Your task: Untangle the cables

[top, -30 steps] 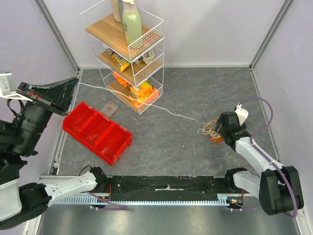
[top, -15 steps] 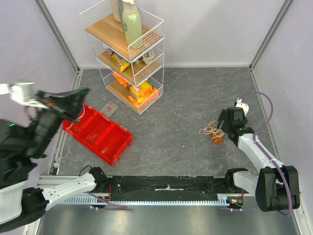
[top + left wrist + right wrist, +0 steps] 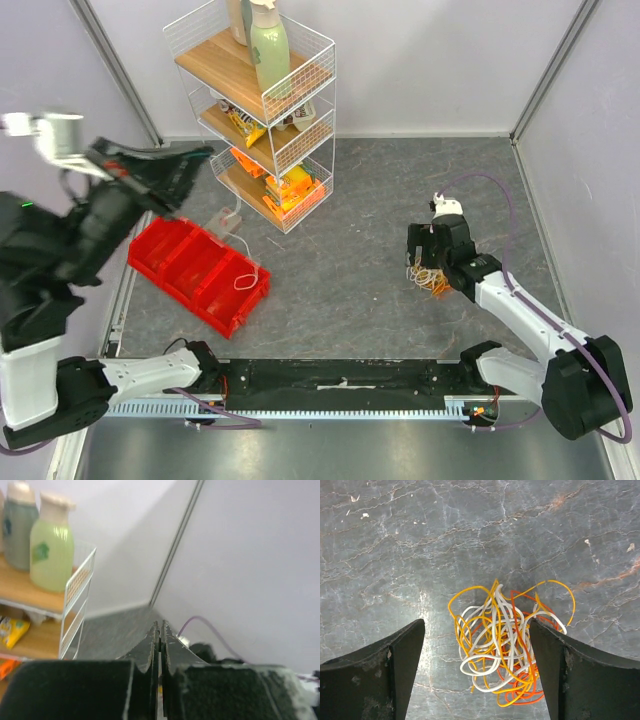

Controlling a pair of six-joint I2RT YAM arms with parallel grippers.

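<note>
The cables are a small tangle of orange, yellow and white loops lying on the grey floor; they also show in the top view. My right gripper is open and hovers over the tangle, which lies between its fingers, close to the right one. In the top view the right gripper is at the right of the floor. My left gripper is raised high at the left and shut. A thin white cable trails below it and ends in a curl over the red bin. In the left wrist view the jaws are pressed together.
A white wire rack with bottles and snack packs stands at the back left. A red divided bin sits at the left. A small flat card lies between the rack and the bin. A purple arm cable arcs over the right arm.
The white cable, stretched from the left gripper to the tangle a second ago, has come free and now trails over the red bin. The left gripper swung right. The right gripper moved left over the tangle.
</note>
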